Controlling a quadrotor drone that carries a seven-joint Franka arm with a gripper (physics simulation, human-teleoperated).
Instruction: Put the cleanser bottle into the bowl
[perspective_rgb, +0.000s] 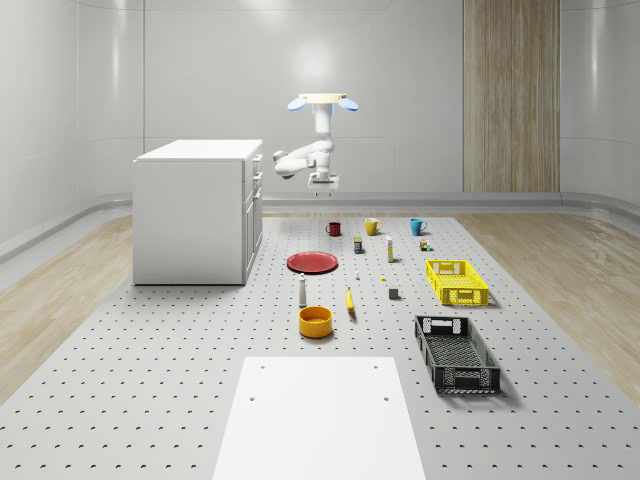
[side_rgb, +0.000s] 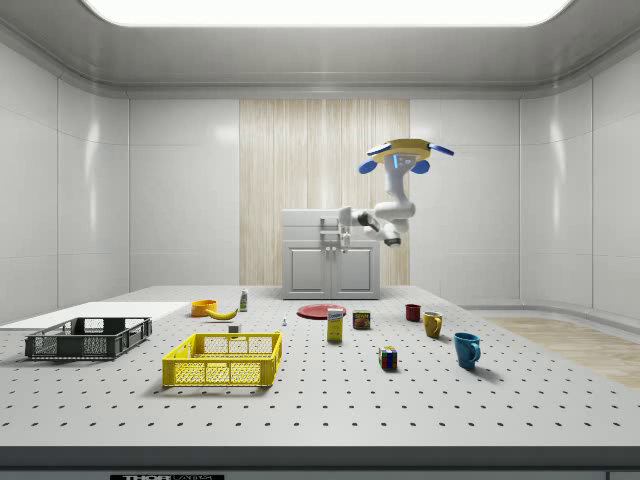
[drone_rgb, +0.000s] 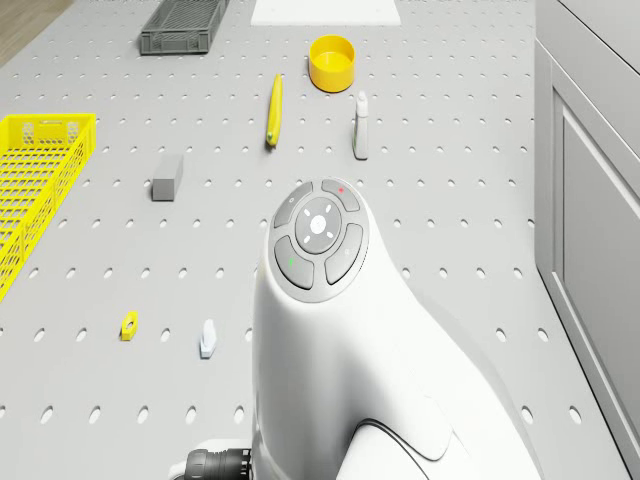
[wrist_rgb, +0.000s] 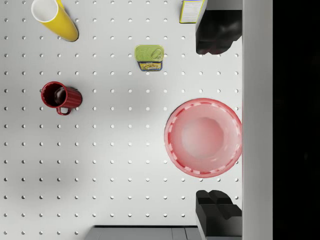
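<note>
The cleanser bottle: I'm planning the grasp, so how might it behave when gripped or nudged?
The cleanser bottle stands upright, tall and narrow, so a sideways nudge would probably tip it. It looks rigid and smooth, perhaps slippery. Standing close beside the bowl, it likely needs only a short carry.

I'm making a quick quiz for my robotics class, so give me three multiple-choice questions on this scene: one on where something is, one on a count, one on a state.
1. Where is the cleanser bottle? A in the yellow crate; B upright on the table beside the bowl; C on the cabinet.
2. How many mugs are on the table? A one; B three; C five.
3. How are the jaws? A shut on the bottle; B shut on a banana; C open, empty.
B: it stands just by the bowl. B: red, yellow, blue. C: the wrist view shows the fingertips apart, nothing between.
</note>
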